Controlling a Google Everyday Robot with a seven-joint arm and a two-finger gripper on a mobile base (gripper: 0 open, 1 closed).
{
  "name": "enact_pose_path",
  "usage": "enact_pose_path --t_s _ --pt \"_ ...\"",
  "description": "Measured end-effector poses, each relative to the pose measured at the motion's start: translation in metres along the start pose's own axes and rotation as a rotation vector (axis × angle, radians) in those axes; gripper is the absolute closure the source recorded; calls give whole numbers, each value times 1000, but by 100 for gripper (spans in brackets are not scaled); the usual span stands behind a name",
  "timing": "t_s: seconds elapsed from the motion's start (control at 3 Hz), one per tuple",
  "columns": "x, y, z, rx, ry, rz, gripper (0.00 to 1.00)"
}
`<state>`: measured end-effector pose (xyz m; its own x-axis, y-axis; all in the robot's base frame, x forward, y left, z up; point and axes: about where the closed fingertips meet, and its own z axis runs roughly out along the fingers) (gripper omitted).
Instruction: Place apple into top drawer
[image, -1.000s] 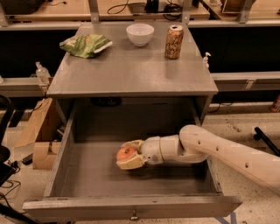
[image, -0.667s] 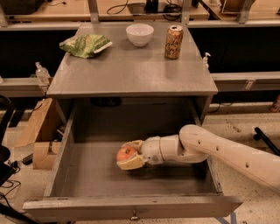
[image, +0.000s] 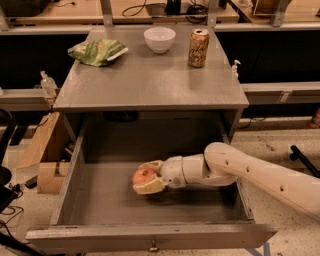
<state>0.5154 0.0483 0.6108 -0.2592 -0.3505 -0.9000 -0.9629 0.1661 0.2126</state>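
The top drawer (image: 100, 205) is pulled wide open below the grey cabinet top; its brass knob (image: 153, 246) shows on the front panel. The red-orange apple (image: 143, 176) is inside the drawer, near the middle of its floor. My gripper (image: 146, 178) reaches in from the right on a white arm and is opening around the apple, with one cream finger behind it and one in front (image: 148, 187). The apple sits low, at or just above the drawer floor; I cannot tell if it touches.
On the cabinet top (image: 150, 85) stand a white bowl (image: 159, 39), a drink can (image: 198, 47) and a green chip bag (image: 98, 51). Cardboard boxes (image: 42, 150) sit on the floor at the left. A dark object (image: 304, 159) lies at the right.
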Motion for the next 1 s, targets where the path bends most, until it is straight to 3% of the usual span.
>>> enact_pose_path --t_s 0.33,0.67,1.0 --pt "0 1 2 -4 0 -1 11" --pt "-1 2 3 -7 0 -1 0" --pt "-1 2 3 -7 0 -1 0"
